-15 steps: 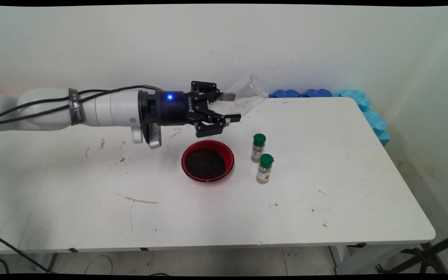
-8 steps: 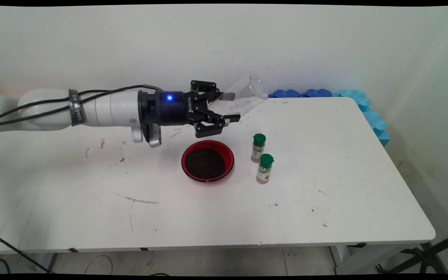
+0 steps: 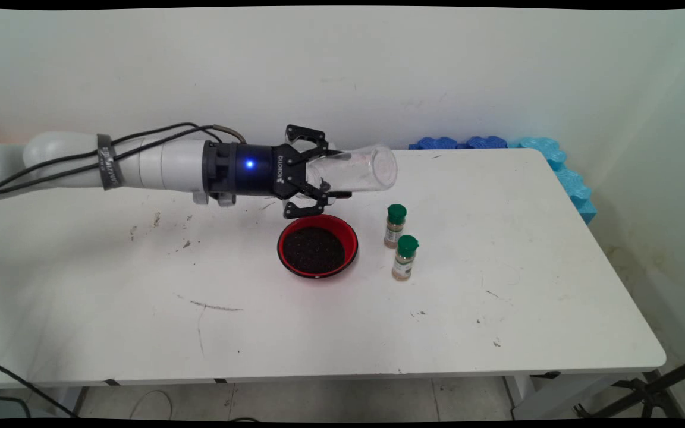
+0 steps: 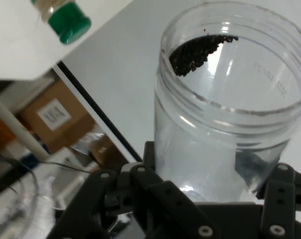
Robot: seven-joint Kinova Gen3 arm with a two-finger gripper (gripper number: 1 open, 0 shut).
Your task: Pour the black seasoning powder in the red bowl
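Note:
My gripper (image 3: 326,173) is shut on a clear plastic jar (image 3: 359,171), held about level above the table with its open mouth pointing right. In the hand view the jar (image 4: 230,114) fills the right half of the frame, and a small heap of dark grains (image 4: 198,50) lies against its wall near the mouth. Just below and in front of the gripper stands a red bowl (image 3: 351,238) filled with the same dark grains (image 3: 314,249). Two small spice bottles with green caps (image 3: 395,226) (image 3: 405,257) stand upright to the right of the bowl.
Blue foam blocks (image 3: 547,156) line the white table's (image 3: 497,238) back right corner and right edge. One green-capped bottle (image 4: 66,20) shows at the hand view's top left. Dark smudges and stray grains mark the table at the left.
The wrist has turned and the hand has shifted slightly left. The jar has swung down from an upward tilt to about level.

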